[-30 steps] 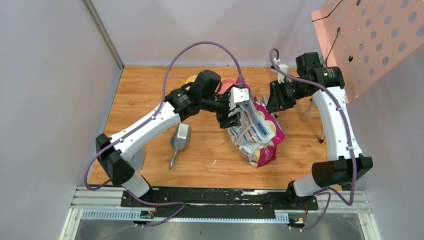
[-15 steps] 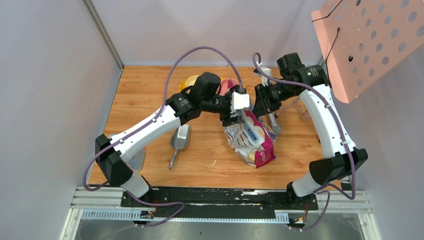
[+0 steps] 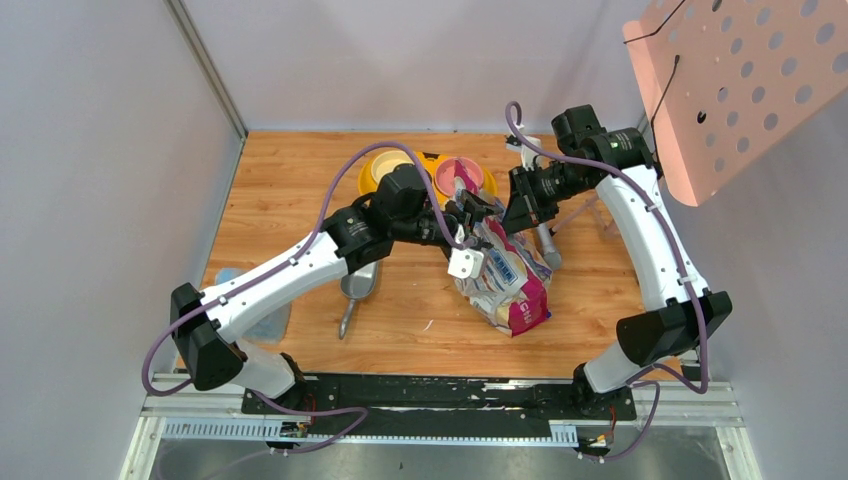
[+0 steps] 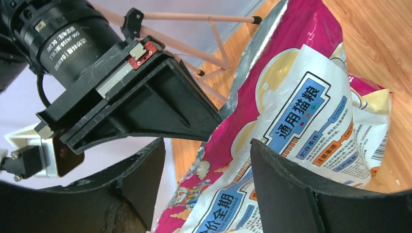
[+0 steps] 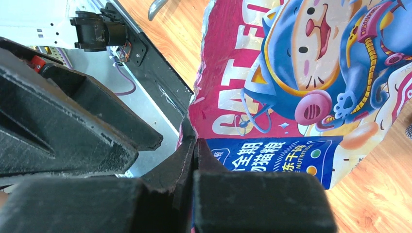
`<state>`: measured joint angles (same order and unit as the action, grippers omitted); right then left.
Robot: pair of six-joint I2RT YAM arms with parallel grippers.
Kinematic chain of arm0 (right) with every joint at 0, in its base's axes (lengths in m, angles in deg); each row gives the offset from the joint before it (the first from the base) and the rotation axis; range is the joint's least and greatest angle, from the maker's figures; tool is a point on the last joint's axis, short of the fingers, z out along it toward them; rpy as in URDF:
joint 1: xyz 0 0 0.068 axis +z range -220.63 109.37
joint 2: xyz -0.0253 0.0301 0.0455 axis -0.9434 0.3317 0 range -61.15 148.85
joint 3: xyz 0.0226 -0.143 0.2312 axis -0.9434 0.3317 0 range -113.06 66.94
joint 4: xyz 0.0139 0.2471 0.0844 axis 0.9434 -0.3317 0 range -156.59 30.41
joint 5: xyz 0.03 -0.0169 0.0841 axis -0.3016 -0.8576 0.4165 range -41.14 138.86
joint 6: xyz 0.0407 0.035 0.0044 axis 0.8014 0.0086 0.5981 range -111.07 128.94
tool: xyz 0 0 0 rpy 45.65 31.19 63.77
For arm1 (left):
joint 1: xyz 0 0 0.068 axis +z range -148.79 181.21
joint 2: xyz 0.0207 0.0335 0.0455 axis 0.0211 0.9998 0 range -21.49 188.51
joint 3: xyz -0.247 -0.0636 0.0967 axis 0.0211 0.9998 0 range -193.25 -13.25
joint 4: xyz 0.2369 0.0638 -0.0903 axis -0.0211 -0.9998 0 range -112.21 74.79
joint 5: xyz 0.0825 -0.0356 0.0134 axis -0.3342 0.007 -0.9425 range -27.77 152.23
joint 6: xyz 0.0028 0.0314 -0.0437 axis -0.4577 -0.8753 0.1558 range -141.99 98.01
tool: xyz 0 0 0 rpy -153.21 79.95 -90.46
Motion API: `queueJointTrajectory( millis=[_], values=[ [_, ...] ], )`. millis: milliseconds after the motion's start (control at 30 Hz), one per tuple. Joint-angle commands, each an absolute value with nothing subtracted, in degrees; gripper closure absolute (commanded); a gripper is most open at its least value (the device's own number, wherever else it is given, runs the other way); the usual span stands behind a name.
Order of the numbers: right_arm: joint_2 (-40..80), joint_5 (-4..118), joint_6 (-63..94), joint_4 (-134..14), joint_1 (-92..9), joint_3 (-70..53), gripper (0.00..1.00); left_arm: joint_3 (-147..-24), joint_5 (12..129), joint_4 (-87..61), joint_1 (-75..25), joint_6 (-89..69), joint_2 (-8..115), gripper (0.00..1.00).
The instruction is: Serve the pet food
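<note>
- Right jaws: together, clamped on the thin top edge of the bag (image 5: 311, 73). The film runs into the seam between the fingers (image 5: 262, 204). Glossy film prob. slips, so hold that pinch firm, no regrip.
- Left jaws: apart, straddling the bag top on the left side. The fingers (image 4: 301, 184) sit either side of the printed panel, not closed on it. Can't tell if either finger touches the film.
- Step in hand, as I read it: get a 2nd grip w/ the left, then spread the mouth. Can't tell if the mouth is open yet.
- Do it well: the left should bite one wall only, close to the rim and opposite the right's pinch. If it catches both walls, the mouth stays flat.
- The wrists are v. close, and the right arm's black body fills the upper left of the left wrist view. Pull apart slowly and sideways, no twist, to avoid a knock or a tear.
- Pet food: not visible in any view, presumably inside the bag, which stands slumped centre-right on the bench (image 3: 290, 180).
- Keep the base planted, since a lift could tip the bag and spill.
- Yellow bowl (image 3: 383, 166) and pink bowl (image 3: 462, 172) sit just far of the bag top.
- Scoop (image 3: 358, 287) lies left of the bag, partly under the left arm. Nothing holds it.
</note>
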<state>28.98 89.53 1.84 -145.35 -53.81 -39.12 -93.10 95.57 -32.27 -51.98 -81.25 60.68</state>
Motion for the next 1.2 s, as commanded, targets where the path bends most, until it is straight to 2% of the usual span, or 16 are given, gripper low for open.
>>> queueJointTrajectory(
  millis=[0,133,333,600,833,1067,1167],
  values=[
    [29.21,92.24,2.87,-142.91,-53.15,-38.87,1.0,-94.19,99.26,-32.49,-52.75,-90.03,60.31,0.29],
    [28.97,92.26,2.79,-142.87,-53.19,-38.88,1.0,-96.27,99.89,-36.51,-52.91,-94.51,61.99,0.36],
    [27.66,91.18,2.78,-142.81,-53.19,-37.79,1.0,-95.16,97.42,-36.66,-52.95,-97.48,62.87,0.39],
    [28.28,89.89,3.57,-142.73,-53.14,-37.1,1.0,-94.5,102.0,-37.53,-53.91,-103.92,63.16,0.43],
    [27.81,88.38,3.66,-142.64,-53.23,-37.39,1.0,-95.98,102.8,-39.0,-54.32,-105.46,64.88,0.54],
    [27.22,87.7,3.57,-142.46,-53.23,-37.05,1.0,-97.27,99.83,-41.94,-54.41,-106.07,66.82,0.56],
    [27.49,87.22,3.66,-142.38,-53.38,-38.0,1.0,-97.74,99.07,-43.22,-54.48,-106.5,67.18,0.64]
  ],
)
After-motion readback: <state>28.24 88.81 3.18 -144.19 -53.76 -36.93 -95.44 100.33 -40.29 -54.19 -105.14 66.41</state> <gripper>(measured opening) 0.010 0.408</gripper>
